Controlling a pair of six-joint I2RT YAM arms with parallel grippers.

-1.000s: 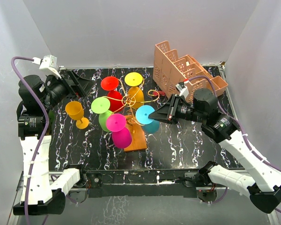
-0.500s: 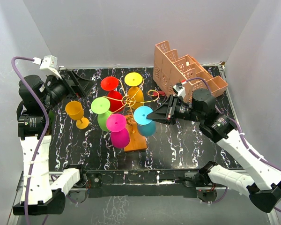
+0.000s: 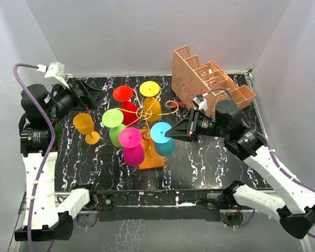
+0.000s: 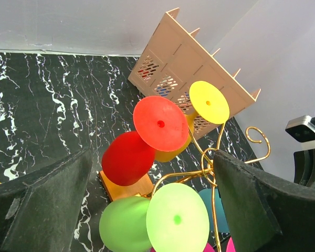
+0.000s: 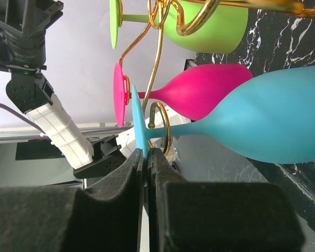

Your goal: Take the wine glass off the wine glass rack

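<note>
Robot lab test cell — bench rig.
White walls round a black marbled surface; left arm and right arm bolted at its near edge, purple cable to a wrist camera.

L arm, R arm: white links, blk joints, purple cable each; jaws blk, matte, poss. foam-textured.
</note>
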